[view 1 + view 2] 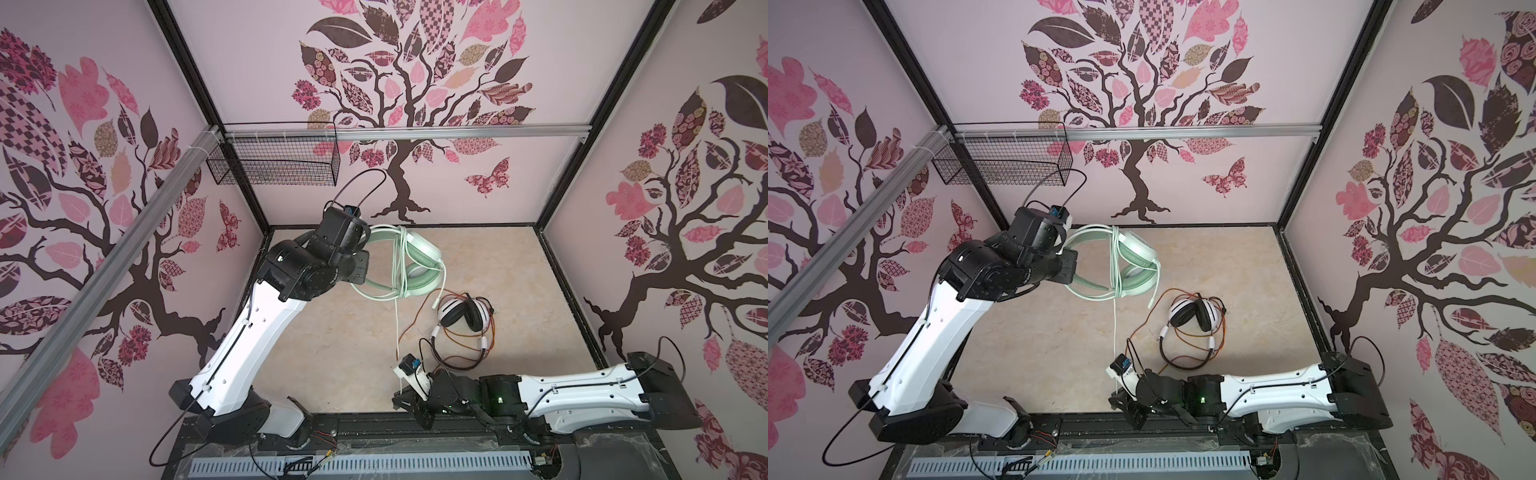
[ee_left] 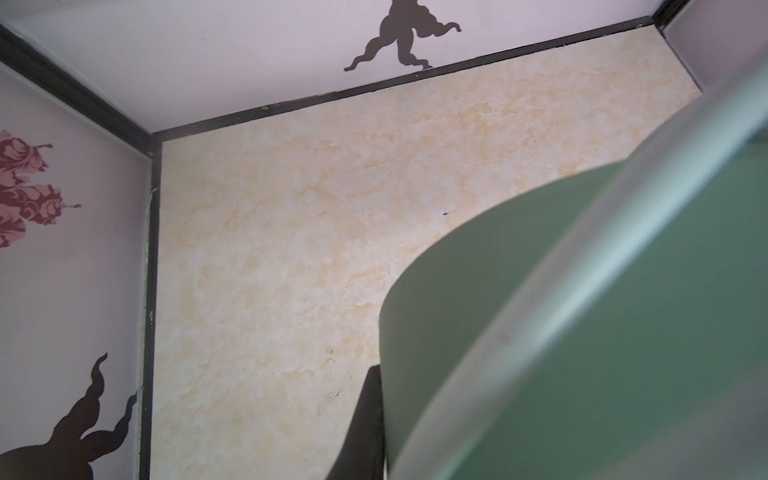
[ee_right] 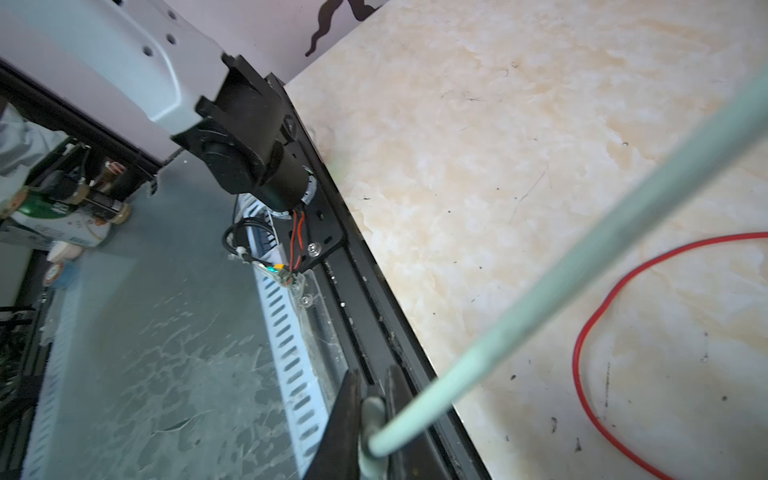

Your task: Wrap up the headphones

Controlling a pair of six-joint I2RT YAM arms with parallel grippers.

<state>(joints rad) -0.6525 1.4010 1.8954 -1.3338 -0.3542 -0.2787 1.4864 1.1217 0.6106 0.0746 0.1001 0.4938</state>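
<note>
- Gripping the band of the mint-green headphones (image 1: 419, 253) with the left gripper (image 1: 360, 262) at the back left of the bench (image 1: 332, 353), jaws pressing together on the band.
- Pinching the pale green cord (image 3: 582, 257) with the right gripper (image 3: 372, 399) at the bench's front edge, jaws clamping on the cord's end.
- Looping in several turns across the green band and cups, then running in a straight line from there to the right jaws.
- Lying flat on the bench, right of centre: the striped headphones (image 1: 455, 313), cups together, thin black band curving toward the front.
- Trailing loose around them and under the green line: the orange-red cord (image 3: 575, 361).
- Hanging from the rail on the back wall: a wire basket (image 1: 274, 166), well apart from both pairs.
</note>
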